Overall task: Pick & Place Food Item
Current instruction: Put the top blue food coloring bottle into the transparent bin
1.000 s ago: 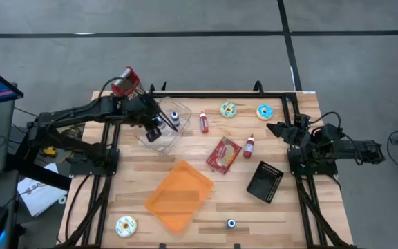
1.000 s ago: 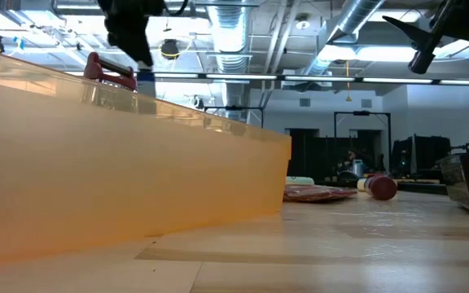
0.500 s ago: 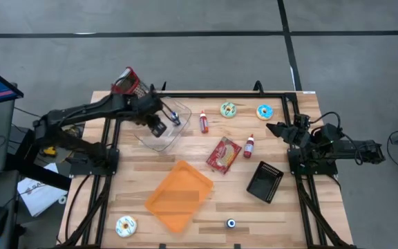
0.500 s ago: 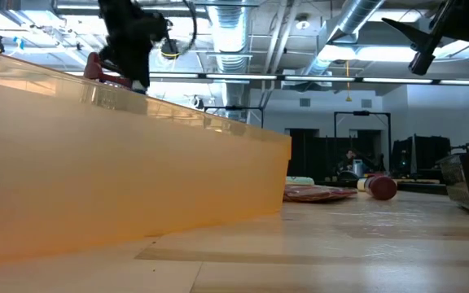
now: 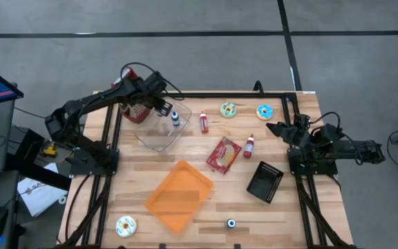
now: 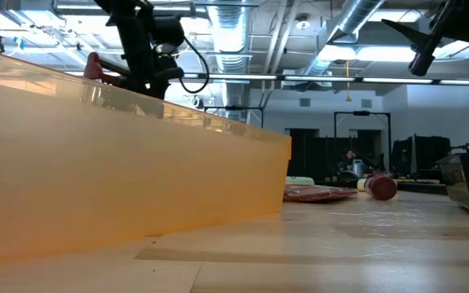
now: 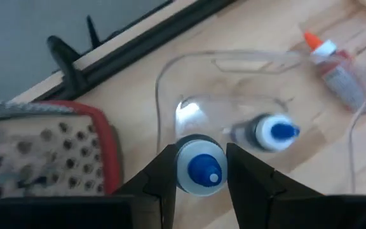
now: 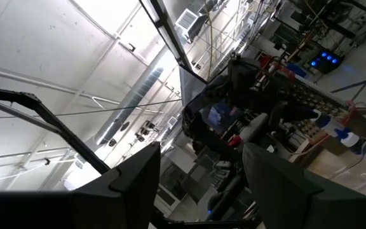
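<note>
My left gripper [image 7: 201, 156] is shut on a small pale bottle with a blue cap [image 7: 200, 166]. It hangs over the far left part of a clear plastic container [image 5: 159, 135], with my left gripper [image 5: 162, 106] just above it in the high view. A second blue-capped bottle [image 7: 273, 132] lies inside the container. My right gripper [image 5: 276, 128] waits open at the table's right edge, its fingers [image 8: 138, 184] pointing up into the room. My left gripper pinches the small bottle's body between its two fingers, one on each side [image 7: 180, 170]. The fingers slant down from the table's left. The blue cap faces back up along the fingers. The bottle is lifted clear above the container.
A red-framed grater [image 7: 49, 152] stands just left of the container. Two red bottles [image 5: 203, 122] [image 5: 249, 146], a snack packet [image 5: 223, 153], donuts [image 5: 228, 109] [image 5: 264, 111] [image 5: 126, 225], an orange tray [image 5: 178, 196], a black basket [image 5: 264, 181] and another small bottle [image 5: 231, 223] lie about.
My left arm has swung so that its gripper went from over the container's middle toward the table's far edge and somewhat down, rolling as it went. It stays shut on the small bottle. The bottle inside the container has kept its place.
</note>
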{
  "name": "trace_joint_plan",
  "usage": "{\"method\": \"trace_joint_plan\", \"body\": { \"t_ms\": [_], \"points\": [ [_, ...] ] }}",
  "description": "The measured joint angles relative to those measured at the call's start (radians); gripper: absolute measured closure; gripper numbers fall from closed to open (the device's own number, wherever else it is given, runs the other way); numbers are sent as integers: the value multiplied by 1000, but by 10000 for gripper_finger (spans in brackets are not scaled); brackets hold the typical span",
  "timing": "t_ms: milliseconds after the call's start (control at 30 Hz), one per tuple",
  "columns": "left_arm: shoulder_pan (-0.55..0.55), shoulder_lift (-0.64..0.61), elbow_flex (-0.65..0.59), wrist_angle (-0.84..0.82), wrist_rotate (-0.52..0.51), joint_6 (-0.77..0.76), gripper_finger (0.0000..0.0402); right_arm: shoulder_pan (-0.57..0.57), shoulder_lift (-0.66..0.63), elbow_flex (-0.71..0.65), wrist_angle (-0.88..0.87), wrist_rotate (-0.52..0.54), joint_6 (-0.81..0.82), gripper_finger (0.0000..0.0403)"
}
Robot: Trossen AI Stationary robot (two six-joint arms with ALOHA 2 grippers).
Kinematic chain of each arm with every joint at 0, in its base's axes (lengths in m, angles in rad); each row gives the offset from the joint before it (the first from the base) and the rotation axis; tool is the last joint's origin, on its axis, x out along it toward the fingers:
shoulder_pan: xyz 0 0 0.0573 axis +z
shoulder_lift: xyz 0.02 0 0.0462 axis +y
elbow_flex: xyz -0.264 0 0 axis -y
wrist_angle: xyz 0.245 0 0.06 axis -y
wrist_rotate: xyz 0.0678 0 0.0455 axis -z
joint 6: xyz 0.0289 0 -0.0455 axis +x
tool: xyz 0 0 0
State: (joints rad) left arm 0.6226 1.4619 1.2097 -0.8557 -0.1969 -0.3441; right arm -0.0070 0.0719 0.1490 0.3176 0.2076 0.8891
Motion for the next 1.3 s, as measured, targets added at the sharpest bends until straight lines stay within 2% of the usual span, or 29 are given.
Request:
{"method": "trace_joint_plan", "body": {
  "t_ms": [233,633,1300],
  "points": [
    [21,0,-56,60,58,-1,300,0,0,0,0,3,-7,187],
    [-34,0,-150,189,46,-37,300,0,0,0,-4,12,1,187],
    [-33,0,-154,210,25,-29,300,0,0,0,-18,23,1,187]
  ]
}}
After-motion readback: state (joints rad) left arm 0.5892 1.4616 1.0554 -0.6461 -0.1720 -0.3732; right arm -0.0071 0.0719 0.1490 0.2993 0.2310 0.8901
